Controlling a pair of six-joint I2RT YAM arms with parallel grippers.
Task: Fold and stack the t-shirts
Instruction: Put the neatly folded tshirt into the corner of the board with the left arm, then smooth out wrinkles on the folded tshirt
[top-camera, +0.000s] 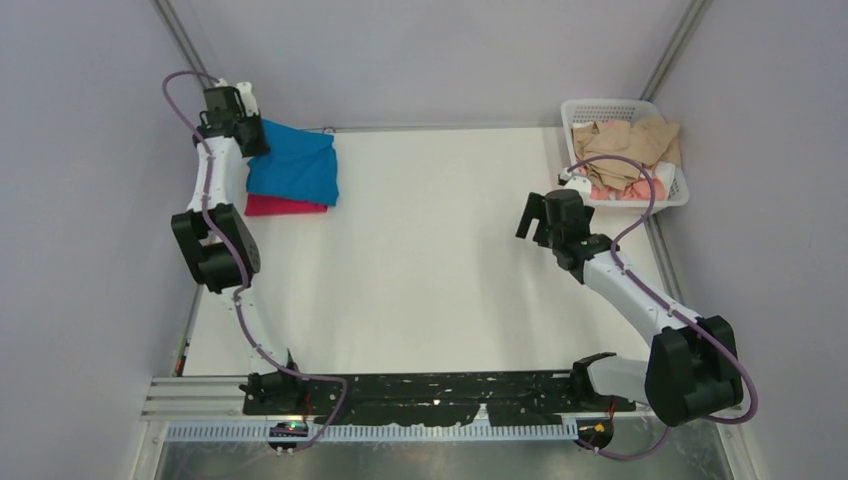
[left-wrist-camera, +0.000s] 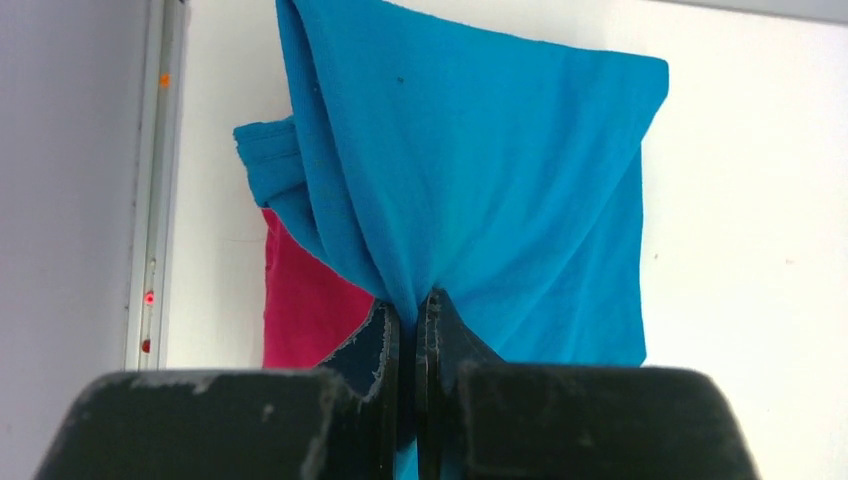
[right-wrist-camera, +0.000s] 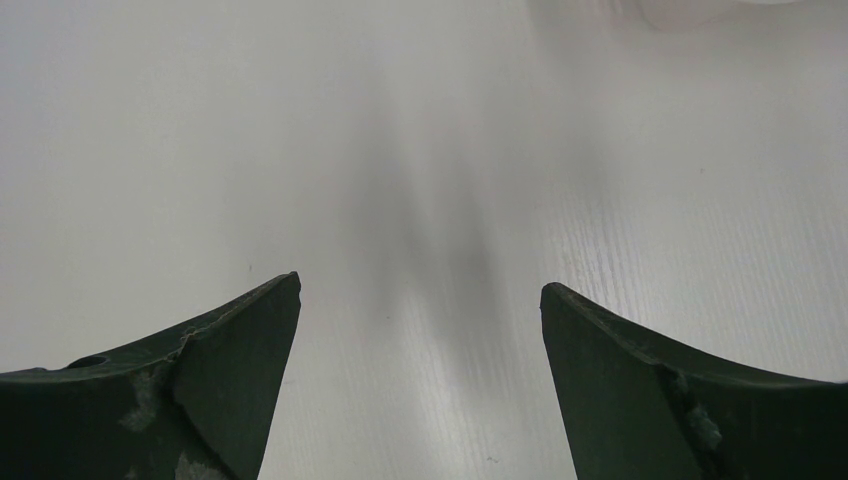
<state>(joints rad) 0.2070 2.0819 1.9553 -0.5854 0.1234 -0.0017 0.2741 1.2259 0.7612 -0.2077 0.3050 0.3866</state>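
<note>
I see my left end effector (left-wrist-camera: 408, 320) clamped on the blue t-shirt (left-wrist-camera: 480, 170), which drapes over the magenta-red t-shirt (left-wrist-camera: 305, 310). My right end effector (right-wrist-camera: 420, 300) hangs wide apart above the counter (right-wrist-camera: 400, 120).

Bright, even light throughout.
In your right wrist view a soft grey shadow smears the table (right-wrist-camera: 200, 120); your right gripper looms dark.

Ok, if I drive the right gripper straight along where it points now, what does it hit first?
Most likely the bare white tabletop: the open right gripper has only that surface between its fingers. The white plastic basket sits off to one side of the line. Depth is unclear.
</note>
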